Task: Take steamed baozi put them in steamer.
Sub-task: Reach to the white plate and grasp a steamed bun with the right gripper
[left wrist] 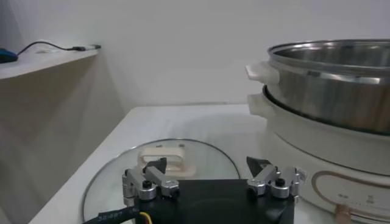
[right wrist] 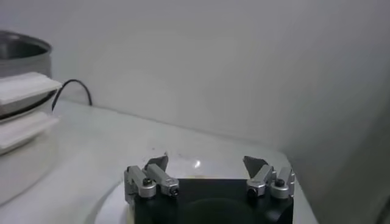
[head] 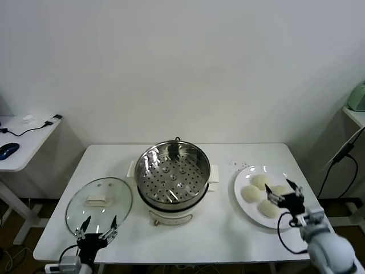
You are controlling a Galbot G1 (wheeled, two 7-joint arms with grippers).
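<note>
Several cream-white baozi point(head: 251, 193) lie on a flat white plate point(head: 242, 201) at the right of the table. The steel steamer point(head: 172, 174) with its perforated tray stands at the table's middle on a cream base and holds nothing. My right gripper point(head: 282, 192) is open and empty, hovering over the baozi on the plate. In the right wrist view the gripper point(right wrist: 206, 163) has its jaws wide apart above the plate's rim point(right wrist: 109, 204); the baozi are hidden there. My left gripper point(head: 97, 224) is open at the front left, over the glass lid point(head: 98, 204).
The glass lid with a white handle point(left wrist: 165, 161) lies flat left of the steamer point(left wrist: 329, 91). A side table point(head: 23, 140) with a mouse and cable stands at the far left. A black cable point(right wrist: 72, 90) runs behind the steamer's handle. Bare table lies in front of the steamer.
</note>
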